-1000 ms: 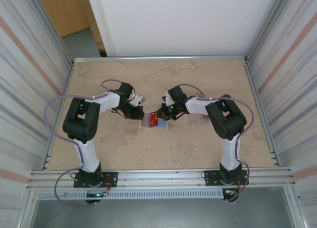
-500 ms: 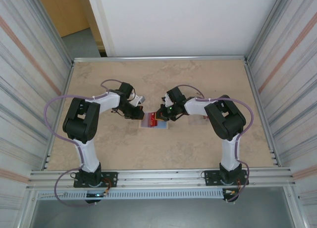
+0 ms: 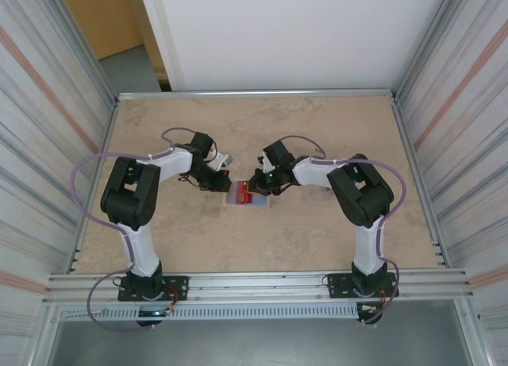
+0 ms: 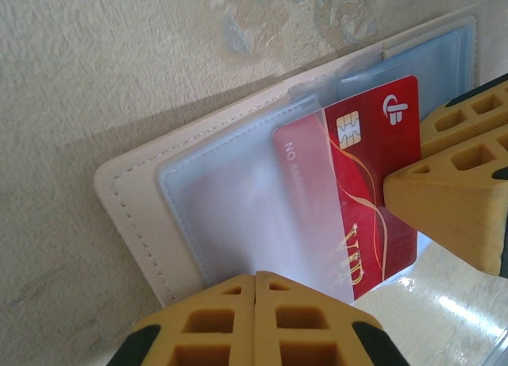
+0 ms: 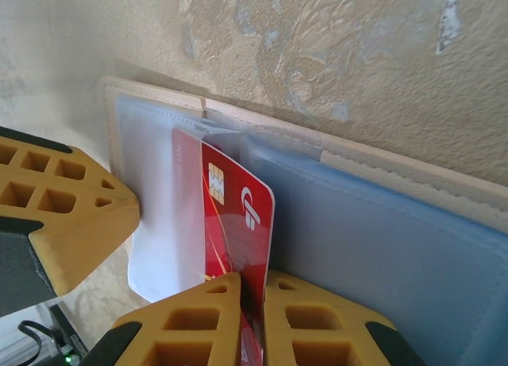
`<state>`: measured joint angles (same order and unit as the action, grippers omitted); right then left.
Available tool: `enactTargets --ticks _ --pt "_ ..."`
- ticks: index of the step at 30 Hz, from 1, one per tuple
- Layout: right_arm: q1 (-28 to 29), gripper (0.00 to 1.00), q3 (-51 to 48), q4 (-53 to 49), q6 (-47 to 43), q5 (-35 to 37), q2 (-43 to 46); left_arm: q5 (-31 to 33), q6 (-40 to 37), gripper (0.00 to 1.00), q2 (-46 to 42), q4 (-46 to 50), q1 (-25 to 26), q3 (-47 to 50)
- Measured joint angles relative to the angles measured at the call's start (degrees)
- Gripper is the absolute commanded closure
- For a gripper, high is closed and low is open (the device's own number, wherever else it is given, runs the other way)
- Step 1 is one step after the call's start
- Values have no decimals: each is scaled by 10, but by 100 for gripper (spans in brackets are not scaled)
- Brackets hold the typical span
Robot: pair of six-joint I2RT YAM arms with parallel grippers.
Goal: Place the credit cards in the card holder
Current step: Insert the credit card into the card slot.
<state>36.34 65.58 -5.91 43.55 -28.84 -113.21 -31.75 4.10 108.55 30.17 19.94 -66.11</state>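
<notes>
**Top view.** Both arms reach in to mid-surface, wrists facing each other over a flat, clear colourless plastic card holder (image 3: 233, 196). It lies on the mottled beige stone-look surface (image 3: 317, 239). A small glossy red rectangular credit card (image 3: 254, 196) shows at the holder's middle. At the holder's left edge are the left jaws and at its right edge the right jaws, both too small here to read.

**Left wrist view.** The card holder (image 4: 230, 215) lies open inside a cream stitched cover (image 4: 135, 215), flat on the surface (image 4: 119, 64). A cloudy clear flap (image 4: 309, 215) overlies the left part of the credit card (image 4: 381, 167), and the card's right part is bare. On the left jaws, the orange ribbed fingers (image 4: 214, 326) are pressed together with no gap. The flap's near edge runs in between their tips. The right arm's fingers (image 4: 452, 207) meet the card's bare right edge.

**Right wrist view.** The credit card (image 5: 238, 215) points away, its far end tucked under the pale flap (image 5: 155, 207) at the fold of the card holder (image 5: 381, 255). The cover (image 5: 413, 179) shows its stitched rim beyond. On the right jaws, the fingers (image 5: 182, 326) stand a narrow slit apart with the card's near end in the slit. Cannot tell whether the pads press it. The left arm's finger (image 5: 71, 215) touches the flap's outer edge.
</notes>
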Motion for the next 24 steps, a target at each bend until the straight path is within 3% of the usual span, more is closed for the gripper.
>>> enactTargets --ticks 24 --pt "31 85 48 -69 15 37 -5 8 0 100 -10 5 0 0"
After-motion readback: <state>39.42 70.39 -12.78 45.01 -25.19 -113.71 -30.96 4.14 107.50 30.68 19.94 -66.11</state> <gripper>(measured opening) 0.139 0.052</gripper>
